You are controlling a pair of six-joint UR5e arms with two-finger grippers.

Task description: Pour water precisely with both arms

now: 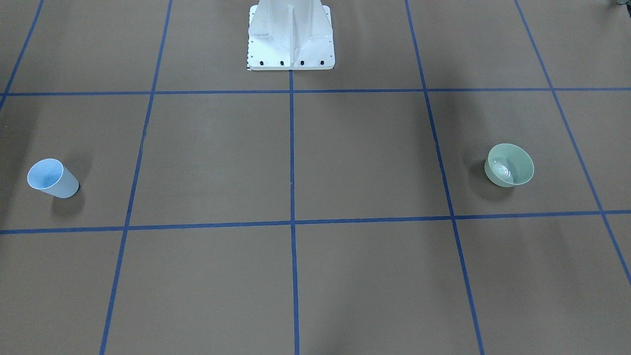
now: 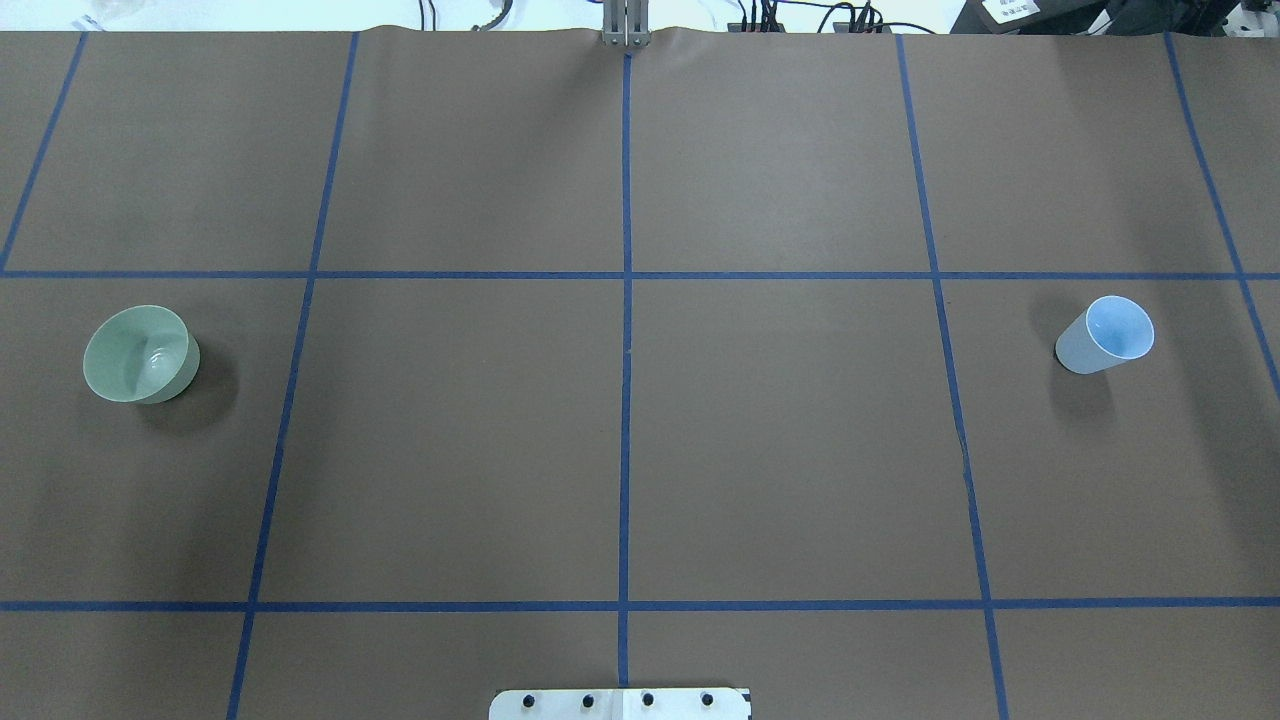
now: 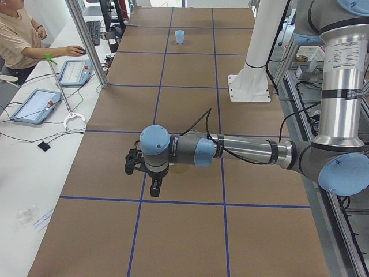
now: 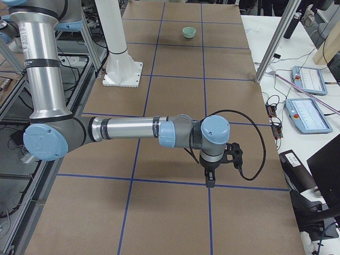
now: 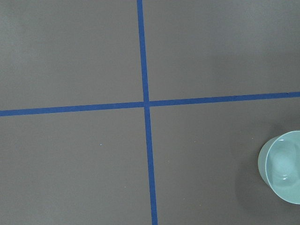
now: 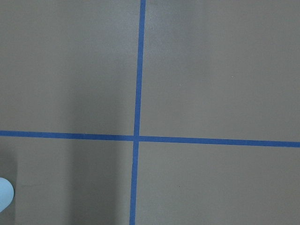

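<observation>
Brown paper (image 2: 780, 450) covers the table, crossed by blue tape lines (image 2: 626, 400), and nearest the robot the overhead view shows only the white pedestal base (image 2: 620, 703). Neither arm reaches into the overhead or front views. Each appears only from the side, forearm level above the paper and wrist pointing down. The left gripper (image 3: 154, 187) hangs over the table's left end and the right gripper (image 4: 209, 178) over its right end, both clear of the surface. Whether their jaws are parted or closed I cannot tell from those views. Further out, in the middle row of squares, the green bowl (image 2: 140, 353) stands upright at the robot's far left and the blue cup (image 2: 1105, 335) at its far right, well apart. The water (image 1: 503, 170) lies in the bottom of the bowl as a small pool of white glints, and the cup looks empty. The step in hand seems to be the approach to the two vessels. The left wrist camera catches the bowl only at its frame's right edge, so that arm should centre over the bowl first, then descend with jaws wide and take the wall without tipping it. The right arm likewise needs to shift toward the cup and grip it squarely.
</observation>
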